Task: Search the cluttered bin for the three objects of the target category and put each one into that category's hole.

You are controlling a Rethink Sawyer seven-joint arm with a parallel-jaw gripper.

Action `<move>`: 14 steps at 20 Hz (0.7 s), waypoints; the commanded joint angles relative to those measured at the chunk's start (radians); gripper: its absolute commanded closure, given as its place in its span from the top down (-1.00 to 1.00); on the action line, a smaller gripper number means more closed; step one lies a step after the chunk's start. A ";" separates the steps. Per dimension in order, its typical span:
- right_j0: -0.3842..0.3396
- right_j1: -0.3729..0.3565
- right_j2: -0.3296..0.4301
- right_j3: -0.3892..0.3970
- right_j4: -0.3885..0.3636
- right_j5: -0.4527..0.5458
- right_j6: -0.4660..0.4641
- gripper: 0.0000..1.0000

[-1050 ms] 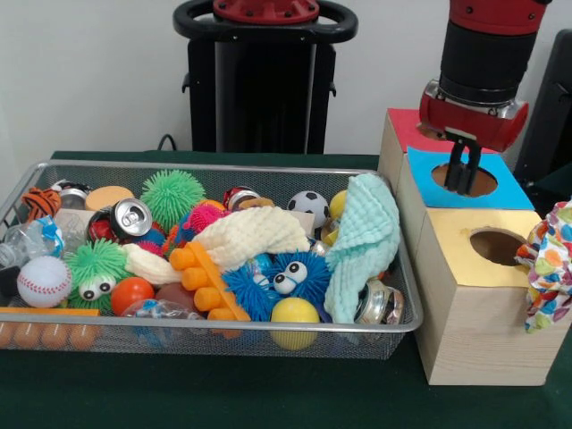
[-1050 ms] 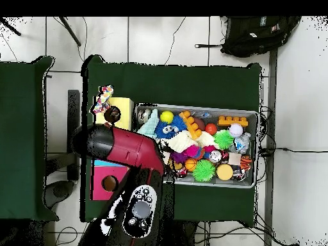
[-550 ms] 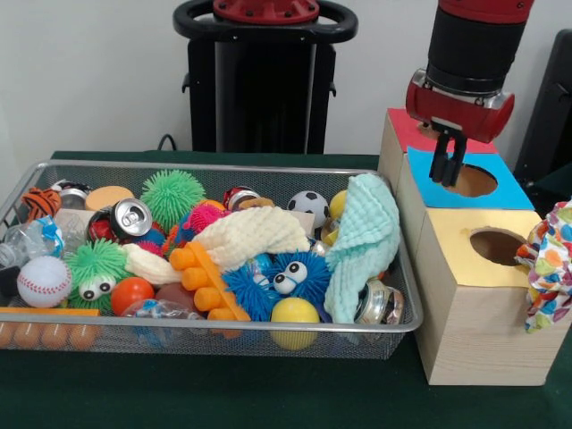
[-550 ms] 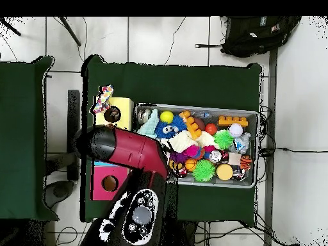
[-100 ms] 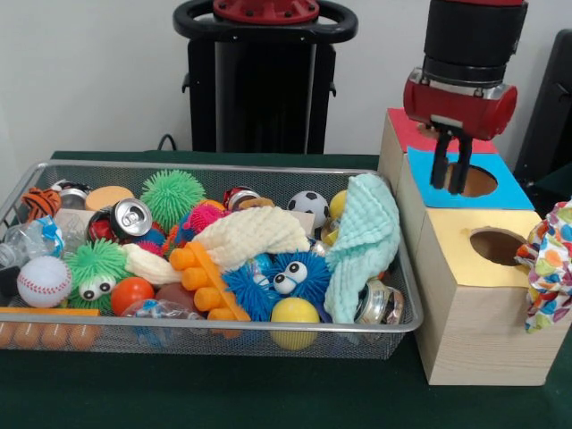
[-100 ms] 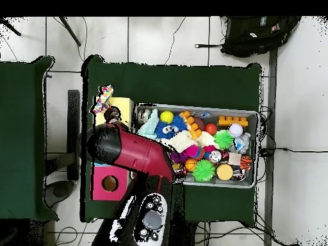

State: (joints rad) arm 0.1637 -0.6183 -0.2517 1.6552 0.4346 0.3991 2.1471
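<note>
Bench (image 5: 268, 393) under green cloth. Wire bin (image 5: 223, 332) on it, heaped with clutter; beside it, touching or nearly so, the wooden box (image 5: 474, 331) with its coloured tops. My arm (image 6: 138, 150) reaches over the box in the overhead view. My pincer (image 5: 453, 186) hangs above the blue panel's hole (image 5: 471, 181), fingers parted, nothing between them. In the bin: mint cloth (image 5: 365, 241) draped over the rim nearest the box, blue googly-eyed puffer (image 5: 273, 281), baseball (image 5: 43, 281), yellow ball (image 5: 295, 313). Patterned cloth (image 5: 550, 264) hangs at the yellow hole (image 5: 497, 246).
</note>
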 commanded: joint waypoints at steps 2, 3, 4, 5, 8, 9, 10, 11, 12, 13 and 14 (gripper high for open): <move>-0.026 0.028 0.129 0.127 0.026 -0.243 0.236 1.00; -0.008 0.041 0.111 0.118 0.031 -0.290 0.263 1.00; -0.007 0.045 0.113 0.116 0.034 -0.316 0.268 1.00; -0.011 0.047 0.122 0.121 0.039 -0.341 0.270 1.00; -0.057 0.039 0.206 0.157 0.025 -0.437 0.287 1.00; -0.075 0.035 0.238 0.168 0.017 -0.464 0.293 1.00; -0.085 0.033 0.254 0.174 0.015 -0.476 0.295 1.00; -0.103 0.031 0.281 0.180 0.007 -0.495 0.301 1.00; -0.111 0.028 0.295 0.184 0.006 -0.503 0.302 1.00; -0.117 0.026 0.305 0.188 0.006 -0.509 0.301 1.00; -0.133 0.018 0.326 0.200 -0.001 -0.518 0.305 1.00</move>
State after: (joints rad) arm 0.1018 -0.6071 -0.1286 1.7341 0.4336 -0.0436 2.1471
